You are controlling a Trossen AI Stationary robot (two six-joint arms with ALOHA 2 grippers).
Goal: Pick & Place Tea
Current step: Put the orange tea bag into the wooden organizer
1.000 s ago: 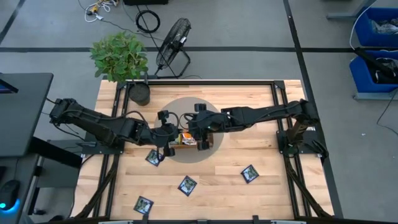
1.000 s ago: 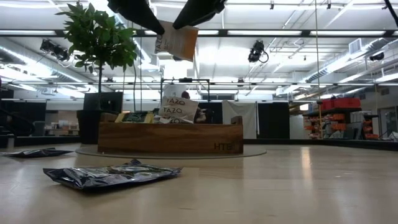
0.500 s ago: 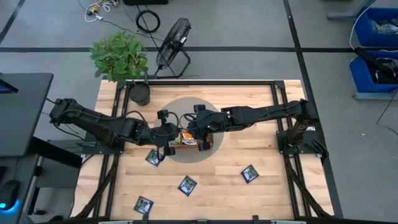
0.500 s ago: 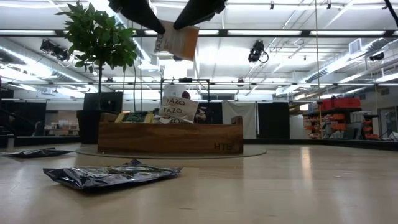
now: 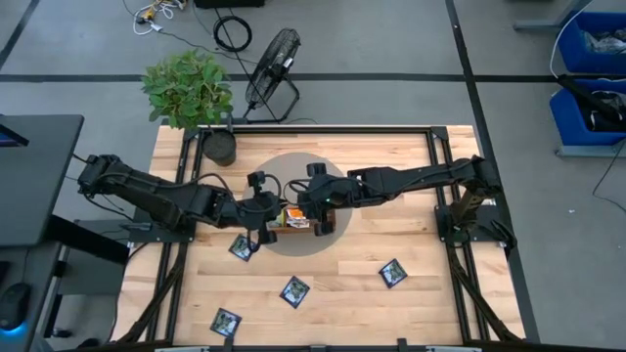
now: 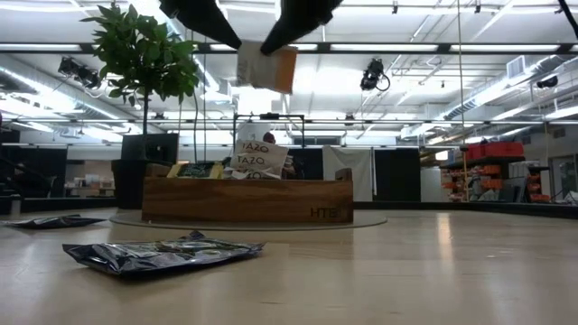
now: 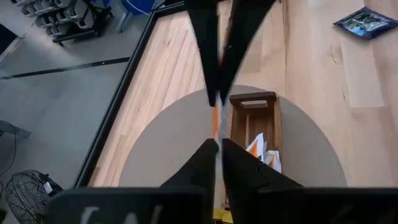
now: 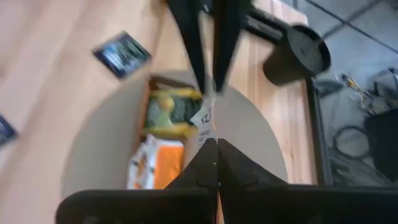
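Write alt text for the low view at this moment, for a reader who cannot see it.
Two dark grippers reach down from the top edge and meet at an orange-and-white tea sachet held in the air above a long wooden tray that has more sachets standing in it. A dark navy sachet lies flat on the wooden table in the foreground.

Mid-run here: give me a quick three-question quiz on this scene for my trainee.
1. True or false: the pinched orange-and-white sachet rests in the wooden tray.
2. How many dark sachets lie loose on the table?
3. The raised sachet is pinched by: A) left tool only, B) right tool only, C) both.
Key: 1 false, it hangs above the tray; 2 four; 3 C.
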